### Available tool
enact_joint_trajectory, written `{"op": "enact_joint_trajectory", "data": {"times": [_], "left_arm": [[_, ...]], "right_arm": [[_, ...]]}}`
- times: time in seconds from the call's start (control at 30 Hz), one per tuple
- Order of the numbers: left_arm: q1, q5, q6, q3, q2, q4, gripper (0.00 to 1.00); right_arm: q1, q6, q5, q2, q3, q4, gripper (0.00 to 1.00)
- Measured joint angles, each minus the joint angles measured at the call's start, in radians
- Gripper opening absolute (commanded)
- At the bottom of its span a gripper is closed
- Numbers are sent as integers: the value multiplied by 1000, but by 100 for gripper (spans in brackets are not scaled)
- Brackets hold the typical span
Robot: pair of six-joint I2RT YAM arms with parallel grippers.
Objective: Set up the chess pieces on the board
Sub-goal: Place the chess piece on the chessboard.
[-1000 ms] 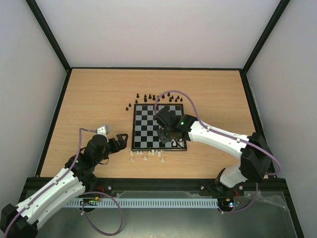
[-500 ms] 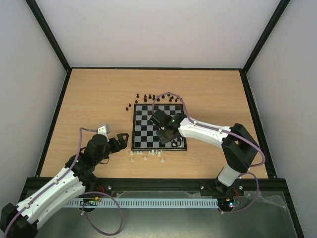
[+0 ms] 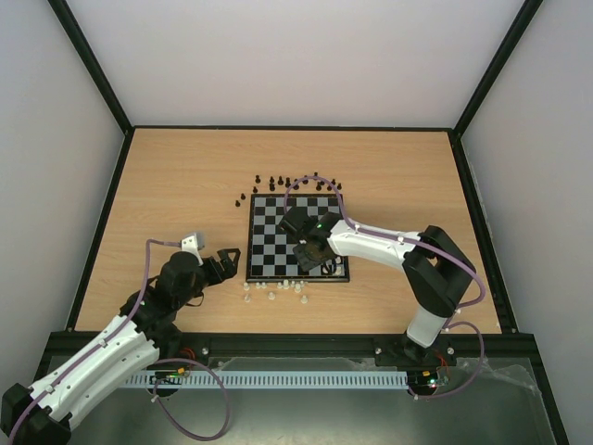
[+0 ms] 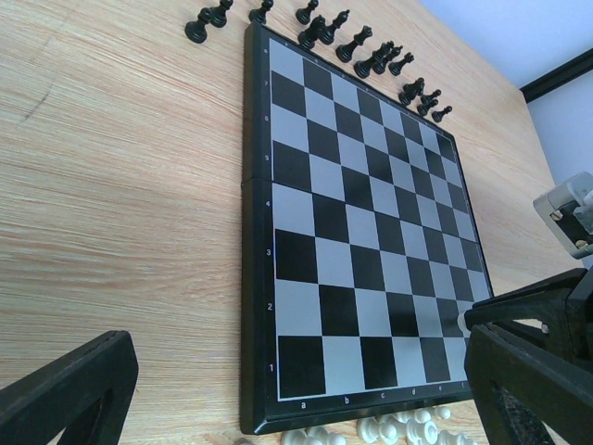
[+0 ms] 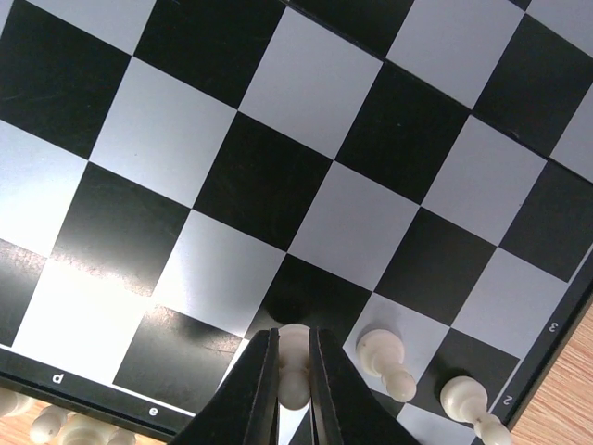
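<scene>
Wooden surface (image 3: 176,185) carries the board (image 3: 269,241). Left end effector (image 3: 222,263) sits spread wide just off the board's left edge. Right end effector (image 5: 294,336) is over its near-right squares, pinched narrow on a white pawn (image 5: 295,380). Black pieces (image 3: 287,182) line its far edge and white pieces (image 3: 274,289) its near edge.

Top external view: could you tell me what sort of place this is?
Probably a robotics test cell: wooden table walled by white panels in a black frame, left arm and right arm bolted at its near edge.

The board (image 4: 255,278) shows 1-8 and a-h along its border.
</scene>
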Motion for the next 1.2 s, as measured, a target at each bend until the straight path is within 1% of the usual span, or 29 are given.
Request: {"op": "enact_joint_trajectory", "data": {"times": [0.23, 0.8, 0.83, 0.9, 0.97, 1.03, 1.2], "left_arm": [[0, 0, 0, -8, 0, 0, 100], [0, 0, 0, -15, -21, -6, 100], [0, 0, 0, -15, -21, -8, 100], [0, 0, 0, -15, -22, -10, 100], [0, 0, 0, -15, -22, -11, 99], [0, -1, -1, -15, -22, -11, 100], [0, -1, -1, -15, -22, -11, 100]], "right_arm": [[-3, 0, 0, 8, 0, 0, 13], [-12, 0, 0, 13, 0, 1, 15], [-12, 0, 0, 13, 0, 1, 17], [-12, -1, 0, 13, 0, 1, 25], [-12, -3, -3, 7, 0, 1, 31], [-12, -4, -9, -11, 0, 2, 33], [-5, -5, -44, -112, 0, 5, 33]]}}
